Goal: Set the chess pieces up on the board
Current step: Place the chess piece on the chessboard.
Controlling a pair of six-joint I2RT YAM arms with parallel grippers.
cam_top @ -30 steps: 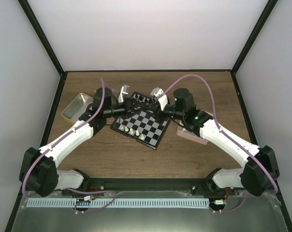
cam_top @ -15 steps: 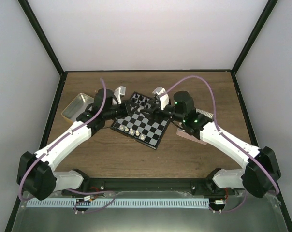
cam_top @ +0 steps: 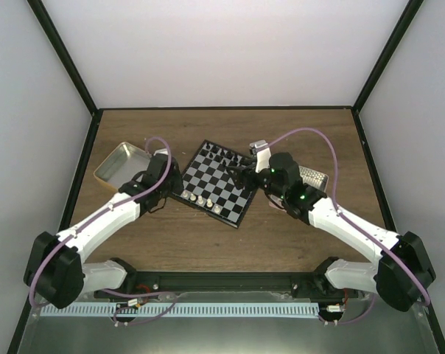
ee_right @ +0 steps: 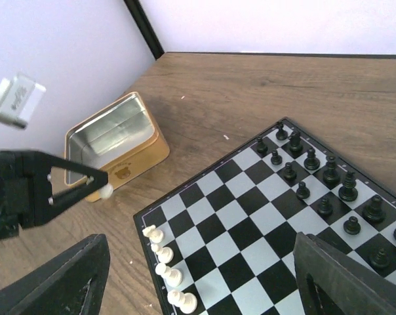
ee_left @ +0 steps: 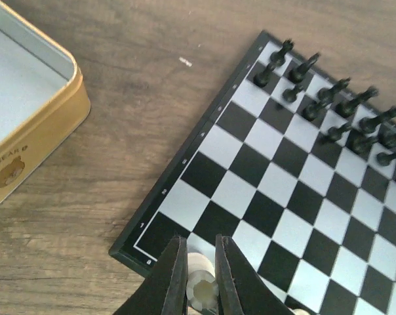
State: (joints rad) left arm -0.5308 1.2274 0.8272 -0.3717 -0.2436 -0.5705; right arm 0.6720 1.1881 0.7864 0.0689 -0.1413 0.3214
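Note:
The board (cam_top: 224,184) lies at the table's middle, turned diagonally. Black chess pieces (cam_top: 222,155) line its far edge, and they show clearly in the left wrist view (ee_left: 342,111). A few cream pieces (ee_right: 165,269) stand in a row on the near left edge. My left gripper (ee_left: 199,251) is shut on one cream piece (ee_left: 202,289), just above the board's (ee_left: 277,184) near left corner. The right wrist view shows that same piece (ee_right: 106,191) at the left fingertips. My right gripper (ee_right: 201,279) hangs wide open above the board's (ee_right: 250,223) right part with nothing in it.
A yellow-sided metal tin (cam_top: 121,162) sits open to the left of the board, close to my left arm, and both wrist views show it (ee_left: 27,131) (ee_right: 113,141). A pale tray (cam_top: 314,177) shows partly behind my right arm. Dark frame posts stand at the back corners.
My right gripper has opened wide and drawn back from the board's far edge. My left gripper, still shut, has moved from the far edge to the board's near left corner.

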